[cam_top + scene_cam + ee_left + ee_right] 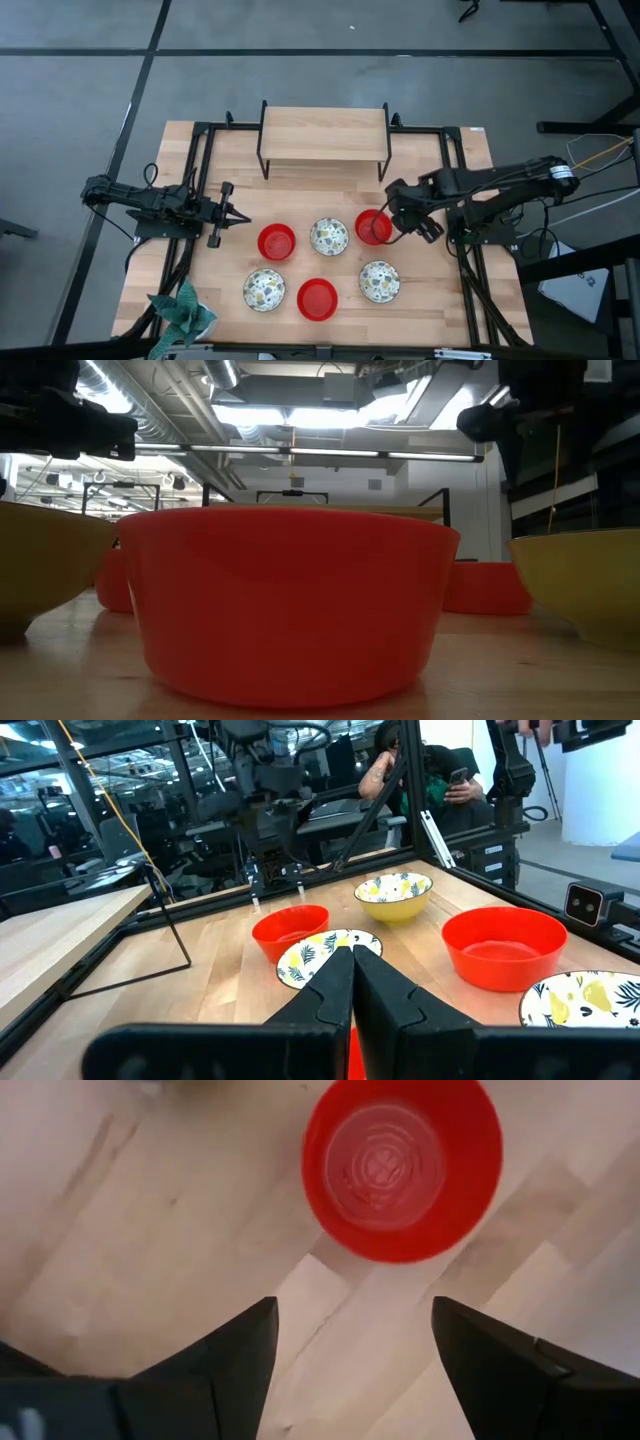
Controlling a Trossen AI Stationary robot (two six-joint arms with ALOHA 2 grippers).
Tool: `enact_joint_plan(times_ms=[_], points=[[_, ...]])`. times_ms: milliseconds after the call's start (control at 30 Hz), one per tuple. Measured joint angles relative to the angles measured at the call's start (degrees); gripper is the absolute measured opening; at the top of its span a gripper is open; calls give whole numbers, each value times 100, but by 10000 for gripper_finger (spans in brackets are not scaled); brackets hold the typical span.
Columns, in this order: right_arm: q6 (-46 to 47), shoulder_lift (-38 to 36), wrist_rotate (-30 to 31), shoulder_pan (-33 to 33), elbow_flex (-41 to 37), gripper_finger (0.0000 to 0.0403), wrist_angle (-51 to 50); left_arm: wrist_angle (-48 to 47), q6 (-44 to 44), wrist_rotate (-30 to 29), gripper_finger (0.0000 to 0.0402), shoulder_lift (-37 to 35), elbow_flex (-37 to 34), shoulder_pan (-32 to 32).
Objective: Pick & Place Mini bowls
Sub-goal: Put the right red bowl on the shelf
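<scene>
Six mini bowls stand on the wooden table (215, 160): red ones (277, 241), (318, 299), (373, 227) and white patterned ones (328, 236), (264, 289), (380, 281). My right gripper (398, 222) hangs open above the table, pointing down, just right of the far right red bowl (402, 1168). That bowl shows ahead of its spread fingers (355, 1330), untouched. My left gripper (240, 216) waits at the table's left, level and shut (352, 982), left of the bowls.
A wooden shelf on a black wire frame (325, 140) stands at the table's far middle. A teal leafy object (183, 310) lies at the near left corner. Black frame rails (195, 180) run along both sides. A seated person (420, 770) shows beyond the table.
</scene>
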Motion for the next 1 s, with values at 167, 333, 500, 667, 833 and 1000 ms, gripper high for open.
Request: enact_joint_plan(times_ms=[167, 333, 500, 667, 833, 1000], points=[[-342, 0, -2, 0, -225, 263, 522, 0, 0, 0, 4, 0, -2, -1], [-771, 93, -3, 12, -347, 263, 846, -1, 2, 0, 4, 1, -1, 0], [-862, 368, -4, 14, -351, 263, 929, -1, 0, 0, 4, 1, -2, 0], [-1059, 577, -49, 17, -351, 263, 944, 0, 2, 0, 4, 2, -2, -1], [-1064, 744, -62, 163, -351, 263, 986, -1, 1, 0, 4, 1, -1, 0], [-1057, 876, -67, 352, -351, 263, 1123, -1, 2, 0, 4, 1, 0, -1]])
